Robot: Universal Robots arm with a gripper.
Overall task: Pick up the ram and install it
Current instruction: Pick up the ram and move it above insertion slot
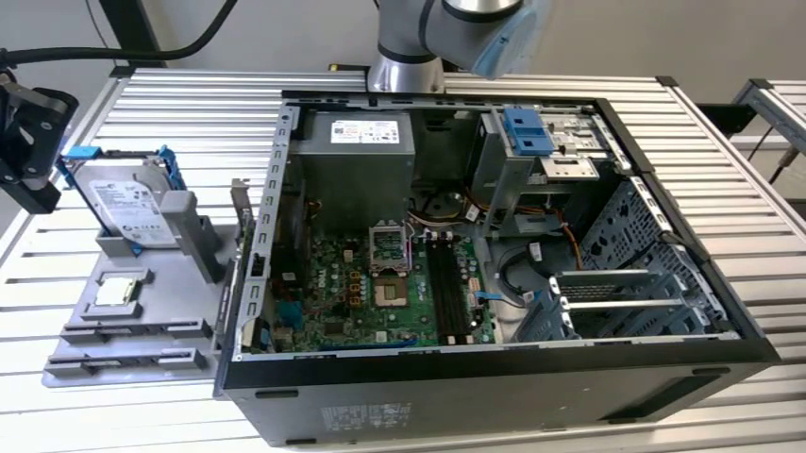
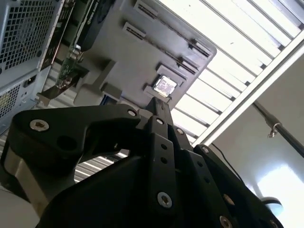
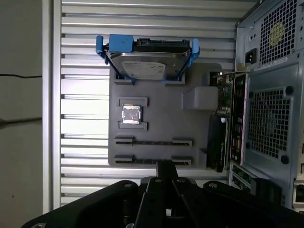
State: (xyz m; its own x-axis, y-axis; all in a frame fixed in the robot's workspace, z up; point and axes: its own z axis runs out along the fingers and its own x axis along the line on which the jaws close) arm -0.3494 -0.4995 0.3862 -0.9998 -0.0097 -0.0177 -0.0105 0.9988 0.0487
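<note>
Nearest you, the tray (image 1: 170, 283) slots are each holding a ram stick, and I'm judging the dark bars in the motherboard (image 1: 340, 302) to be the empty ram (image 1: 441, 283) slots, so the install isn't looking done. At the exterior view's left, the gripper (image 3: 166, 165) is hanging clenched on nothing, so any pick is needing it opened. Farther back, the hard drive (image 1: 126, 203) label is reading too small.
</note>
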